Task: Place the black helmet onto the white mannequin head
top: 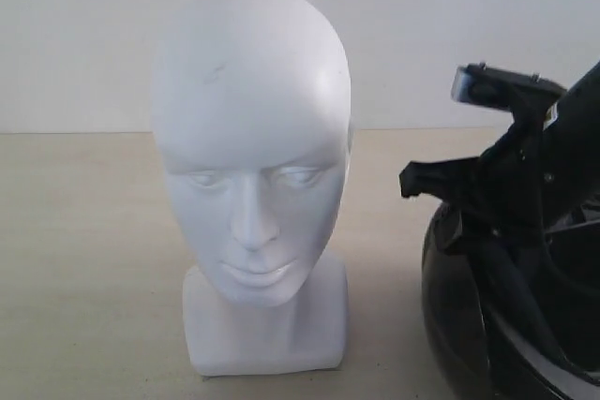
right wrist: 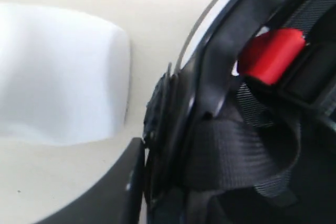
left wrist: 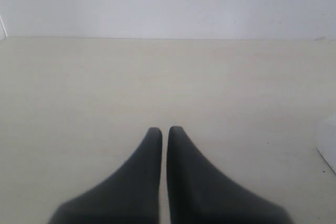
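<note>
Black helmet (top: 457, 311) sits low at the right, beside the white mannequin head (top: 251, 138), not touching it. Right gripper (right wrist: 143, 153) is at the rim, one finger (right wrist: 107, 198) against the shell, pinching it. Left gripper (left wrist: 164, 129) is pressed together, holding nothing.

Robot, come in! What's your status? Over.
Left gripper shut, empty. Right gripper at rim of black helmet, pinching it. White mannequin head bare, helmet beside it. Nothing between them.

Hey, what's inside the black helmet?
The black helmet holds a black webbing strap and a red buckle tab. Deeper in is dark, so the rest cannot be seen.
</note>
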Robot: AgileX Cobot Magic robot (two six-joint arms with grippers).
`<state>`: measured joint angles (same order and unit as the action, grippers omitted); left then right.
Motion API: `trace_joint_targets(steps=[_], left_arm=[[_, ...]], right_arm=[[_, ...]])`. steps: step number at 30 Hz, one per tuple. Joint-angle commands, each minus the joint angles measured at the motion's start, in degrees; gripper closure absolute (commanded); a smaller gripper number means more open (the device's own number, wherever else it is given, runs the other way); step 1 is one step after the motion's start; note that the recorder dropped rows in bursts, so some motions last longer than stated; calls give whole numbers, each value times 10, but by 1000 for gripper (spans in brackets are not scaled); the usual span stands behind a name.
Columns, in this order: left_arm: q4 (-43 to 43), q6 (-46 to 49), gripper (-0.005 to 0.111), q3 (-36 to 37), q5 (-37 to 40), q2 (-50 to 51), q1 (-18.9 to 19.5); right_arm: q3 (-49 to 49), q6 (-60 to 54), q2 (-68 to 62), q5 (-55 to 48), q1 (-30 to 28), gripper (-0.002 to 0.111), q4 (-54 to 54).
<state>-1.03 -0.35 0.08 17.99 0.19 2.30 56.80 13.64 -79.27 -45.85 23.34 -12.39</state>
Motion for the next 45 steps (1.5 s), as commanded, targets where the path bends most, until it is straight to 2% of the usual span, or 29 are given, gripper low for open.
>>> trace_joint_targets(steps=[1,24,45], left_arm=[[2,-4,102,-1,0,-2,-1],[2,-4,102,-1,0,-2,-1],[2,-4,102,-1,0,-2,-1]], right_arm=[[35,-5,39,-3,-2,108,34],[97,-10,100,-25,-2,108,85],[209,-14,191,-7,-5,108,50]])
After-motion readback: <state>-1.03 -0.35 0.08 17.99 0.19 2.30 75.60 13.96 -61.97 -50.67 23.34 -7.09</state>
